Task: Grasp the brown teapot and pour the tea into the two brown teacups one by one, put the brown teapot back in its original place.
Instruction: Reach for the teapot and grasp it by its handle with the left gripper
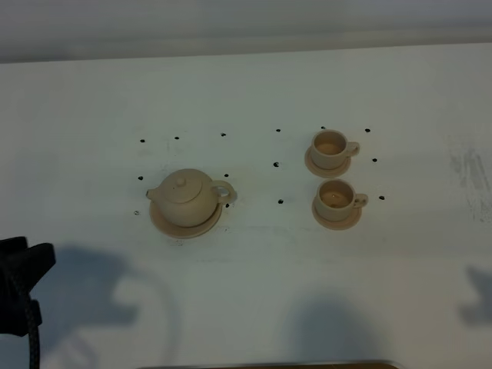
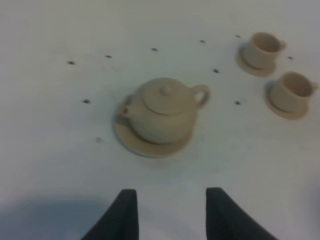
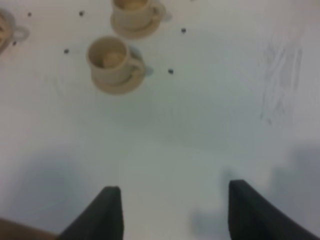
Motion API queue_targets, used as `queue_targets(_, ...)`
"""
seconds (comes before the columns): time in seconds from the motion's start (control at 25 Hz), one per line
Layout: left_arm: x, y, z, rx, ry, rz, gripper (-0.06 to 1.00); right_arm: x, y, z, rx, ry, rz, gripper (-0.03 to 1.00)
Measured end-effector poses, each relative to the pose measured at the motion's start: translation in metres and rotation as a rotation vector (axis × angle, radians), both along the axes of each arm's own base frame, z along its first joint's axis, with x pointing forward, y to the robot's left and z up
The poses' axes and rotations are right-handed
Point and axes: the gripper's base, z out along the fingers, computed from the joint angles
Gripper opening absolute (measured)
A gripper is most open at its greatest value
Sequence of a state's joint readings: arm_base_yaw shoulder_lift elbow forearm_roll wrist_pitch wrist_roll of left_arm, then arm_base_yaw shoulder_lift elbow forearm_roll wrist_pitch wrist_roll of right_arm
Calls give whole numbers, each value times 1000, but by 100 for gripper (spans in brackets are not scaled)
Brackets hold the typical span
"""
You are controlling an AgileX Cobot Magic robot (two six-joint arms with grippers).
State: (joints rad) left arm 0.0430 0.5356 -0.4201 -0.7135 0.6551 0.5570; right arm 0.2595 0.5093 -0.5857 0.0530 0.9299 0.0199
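- The brown teapot sits on its large saucer, left of centre on the surface. Its loop handle is turned toward the far teacup and the near teacup.
- My left hand hangs short of the pot, fingers partly apart and holding nothing. My right hand is spread wide and empty, away from the cups.
- I'd line the left hand up on the handle, close only once both fingers straddle it, then lift straight up so the saucer doesn't drag.
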Motion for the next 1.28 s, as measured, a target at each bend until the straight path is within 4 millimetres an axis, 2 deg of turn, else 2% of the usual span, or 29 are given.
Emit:
queue_targets(0.48, 25, -2, -3, -53, -10, -13, 29, -51, -13, -6, 31, -58, -11, 48)
queue_targets(0.6, 31, -2, -5, -58, -2, -7, 29, -58, -15, -15, 31, -57, -11, 48)
queue_targets(0.96, 52, 1, -13, -57, -2, 23, 29, -78, -21, -14, 64, -182, -11, 46)
queue_targets(1.28, 72, 4, -27, -38, 34, 39, 29, -81, -26, -14, 30, -222, -32, 45)
